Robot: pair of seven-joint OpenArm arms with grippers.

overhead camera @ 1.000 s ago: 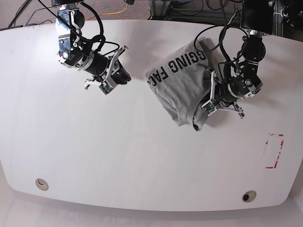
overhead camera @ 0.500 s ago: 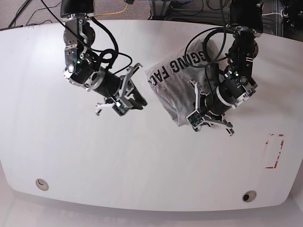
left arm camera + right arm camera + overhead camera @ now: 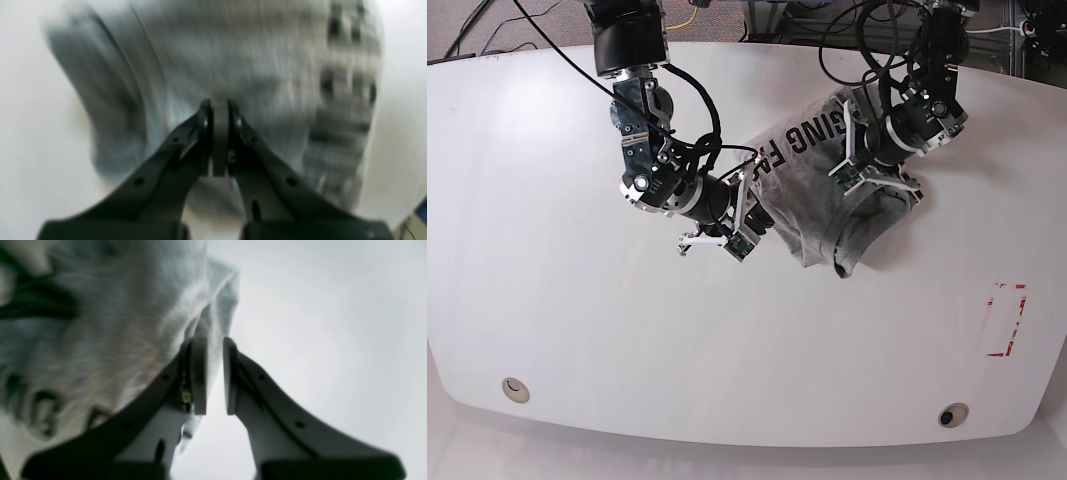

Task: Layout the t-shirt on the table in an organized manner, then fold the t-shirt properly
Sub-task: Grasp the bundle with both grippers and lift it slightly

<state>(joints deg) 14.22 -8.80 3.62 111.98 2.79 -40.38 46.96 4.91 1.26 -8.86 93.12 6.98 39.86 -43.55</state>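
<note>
Shirt: t-shirt (image 3: 812, 190) is lying bunched, unspread.
Right gripper (image 3: 213, 373): slightly parted, empty beside the hem.
Left gripper (image 3: 218, 140): closed, nothing visibly pinched.
Risk: several layers getting grabbed together.

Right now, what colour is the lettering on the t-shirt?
Black, on the grey t-shirt; clearest in the base view.

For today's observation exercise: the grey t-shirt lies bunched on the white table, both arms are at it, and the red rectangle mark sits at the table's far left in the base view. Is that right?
Not quite. In the base view the red rectangle mark sits at the table's far right, not left. The rest holds: the grey t-shirt lies bunched, with both arms at it.
</note>
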